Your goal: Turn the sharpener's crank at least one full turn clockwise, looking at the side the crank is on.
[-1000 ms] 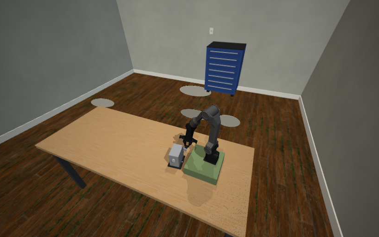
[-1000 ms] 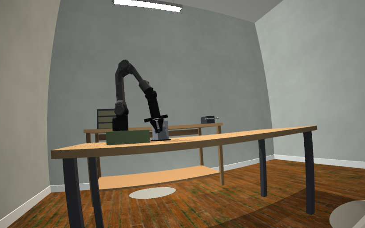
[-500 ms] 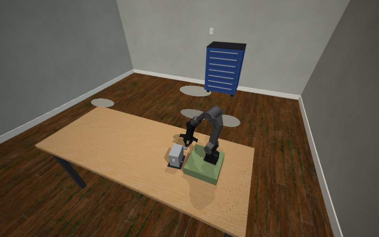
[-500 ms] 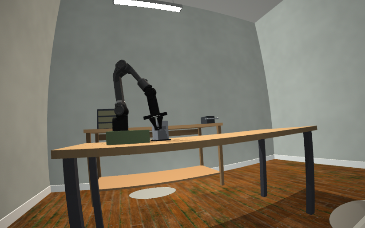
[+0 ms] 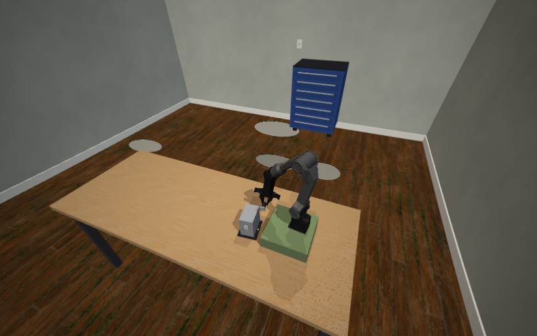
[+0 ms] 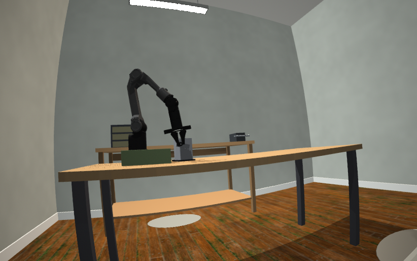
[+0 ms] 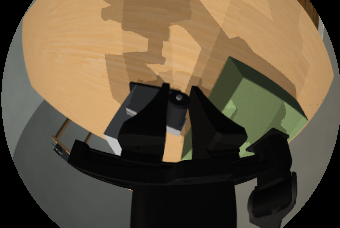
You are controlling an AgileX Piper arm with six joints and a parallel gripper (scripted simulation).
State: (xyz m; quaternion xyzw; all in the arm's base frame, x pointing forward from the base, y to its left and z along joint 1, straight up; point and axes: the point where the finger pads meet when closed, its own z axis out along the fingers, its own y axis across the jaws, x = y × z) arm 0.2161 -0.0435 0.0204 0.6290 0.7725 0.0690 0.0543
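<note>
The two dark fingers are closed on the small knob of the sharpener's crank (image 7: 177, 98), which shows as a dark stub between their tips in the wrist view. In the top view the gripper (image 5: 264, 202) points down at the back upper corner of the pencil sharpener (image 5: 249, 221), on the side that faces the arm's base; the crank handle (image 5: 263, 206) is a small pale piece just beside that corner.

The sharpener is a grey box on a dark flat plate, standing upright on the desk (image 5: 146, 200). In the exterior view it (image 6: 184, 150) sits just to the right of the green base block, with the fingers reaching down over its top left part.

Just beside the sharpener, on its crank side, lies the green base block (image 5: 304, 246), and the arm (image 5: 306, 175) rises from it, bends over at the elbow and comes down steeply to the wrist above the sharpener. Arm shadows fall on the desk behind the sharpener and in front of the block.

Well behind the sharpener, against the far wall, stands a blue drawer cabinet (image 5: 317, 98). In the exterior view a second wooden bench (image 6: 230, 143) stands beyond the sharpener, carrying a small dark box (image 6: 237, 137) and a low set of drawers (image 6: 119, 136).
</note>
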